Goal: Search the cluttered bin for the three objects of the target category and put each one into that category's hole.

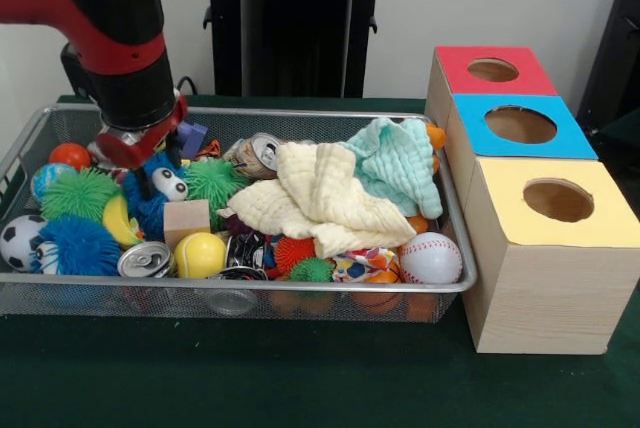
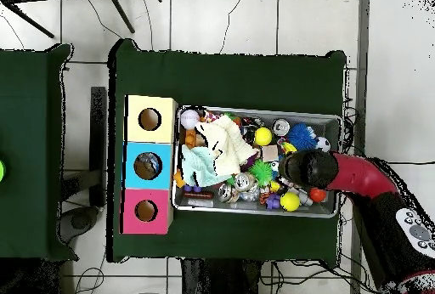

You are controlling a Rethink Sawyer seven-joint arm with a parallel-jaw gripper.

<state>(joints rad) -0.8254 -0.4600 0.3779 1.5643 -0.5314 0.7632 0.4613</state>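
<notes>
The wire mesh bin (image 1: 250, 288) lies on the green table, full of clutter, and shows in the overhead view (image 2: 255, 209) too. The blue-faced wooden box with its round hole (image 1: 520, 125) stands right of the bin, between the red box (image 1: 492, 70) and the yellow box (image 1: 558, 200); its hole also shows from above (image 2: 147, 166). My gripper (image 1: 140, 148) is low in the bin's left half, over a blue plush toy with eyes (image 1: 160, 183). The arm's wrist hides it from above (image 2: 299, 170).
In the bin: a cream cloth (image 1: 310, 198), a mint cloth (image 1: 400, 163), a baseball (image 1: 430, 258), a yellow ball (image 1: 200, 255), a soccer ball (image 1: 18, 240), green (image 1: 80, 193) and blue (image 1: 80, 245) spiky balls, two cans (image 1: 145, 260), a wooden block (image 1: 186, 220).
</notes>
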